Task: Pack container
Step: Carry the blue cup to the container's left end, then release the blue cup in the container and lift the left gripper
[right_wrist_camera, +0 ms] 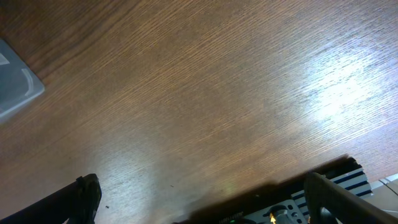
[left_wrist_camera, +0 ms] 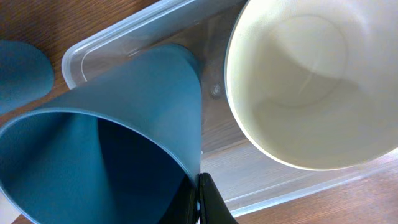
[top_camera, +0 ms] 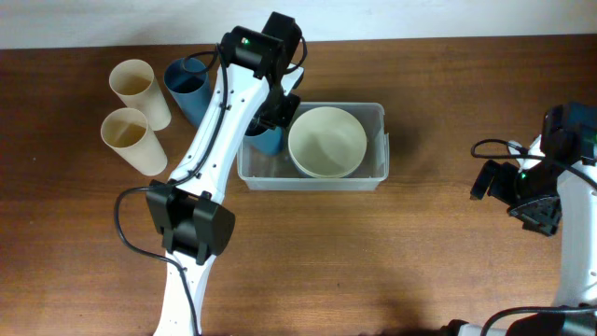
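Note:
The clear plastic container [top_camera: 375,117] sits mid-table with a cream bowl [top_camera: 326,142] in its right part; both show in the left wrist view, container [left_wrist_camera: 112,37] and bowl [left_wrist_camera: 311,81]. My left gripper [top_camera: 276,117] is shut on the rim of a blue cup [top_camera: 265,140] and holds it tilted in the container's left end. In the left wrist view the cup [left_wrist_camera: 124,137] fills the left side with the fingers [left_wrist_camera: 200,202] pinching its wall. My right gripper [top_camera: 522,191] is open and empty over bare table at the far right; it also shows in the right wrist view [right_wrist_camera: 199,199].
Two cream cups [top_camera: 132,82] [top_camera: 126,133] and another blue cup [top_camera: 189,84] stand at the back left of the wooden table. A corner of the container [right_wrist_camera: 15,84] shows in the right wrist view.

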`<state>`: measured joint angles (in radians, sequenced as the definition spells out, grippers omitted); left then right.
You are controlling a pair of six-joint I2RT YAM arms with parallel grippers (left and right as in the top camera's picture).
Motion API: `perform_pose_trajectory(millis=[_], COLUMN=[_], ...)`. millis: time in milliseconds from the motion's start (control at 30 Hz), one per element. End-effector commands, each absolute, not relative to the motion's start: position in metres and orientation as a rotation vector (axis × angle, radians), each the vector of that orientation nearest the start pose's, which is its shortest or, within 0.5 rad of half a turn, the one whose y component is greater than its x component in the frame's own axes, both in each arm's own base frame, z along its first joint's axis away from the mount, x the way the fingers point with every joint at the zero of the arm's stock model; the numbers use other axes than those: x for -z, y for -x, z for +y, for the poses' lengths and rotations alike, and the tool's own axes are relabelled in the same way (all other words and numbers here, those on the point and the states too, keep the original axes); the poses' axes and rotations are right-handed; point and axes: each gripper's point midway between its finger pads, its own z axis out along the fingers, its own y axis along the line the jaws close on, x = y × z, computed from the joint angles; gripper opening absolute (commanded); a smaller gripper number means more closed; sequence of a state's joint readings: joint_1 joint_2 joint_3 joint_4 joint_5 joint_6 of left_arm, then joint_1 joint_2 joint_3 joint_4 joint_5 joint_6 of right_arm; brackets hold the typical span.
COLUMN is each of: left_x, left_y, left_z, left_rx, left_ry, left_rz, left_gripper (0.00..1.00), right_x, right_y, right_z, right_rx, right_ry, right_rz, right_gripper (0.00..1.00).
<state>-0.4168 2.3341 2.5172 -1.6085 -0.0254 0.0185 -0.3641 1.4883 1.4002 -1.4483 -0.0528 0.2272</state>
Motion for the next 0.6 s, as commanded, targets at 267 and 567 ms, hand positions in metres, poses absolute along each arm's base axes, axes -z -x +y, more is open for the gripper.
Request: perform_pose_trajectory(millis=[267,567], left_x=[-0.162,-0.163], left_y=[-0.432,-0.435], left_z=[-0.190,-0.193], left_rx=[-0.065,-0.047], left_ry=[-0.691,-0.685], left_rz=[2.898,2.880], left_gripper=[0.20,0.41], right_x=[-0.171,-0.171], right_y=[-0.242,-0.242], right_z=[-0.083,-0.083], right_rx=[-0.063,-0.063], right_ry=[-0.887,-0.887], right_rz=[2.965,2.965], right_gripper=[0.99,0.99])
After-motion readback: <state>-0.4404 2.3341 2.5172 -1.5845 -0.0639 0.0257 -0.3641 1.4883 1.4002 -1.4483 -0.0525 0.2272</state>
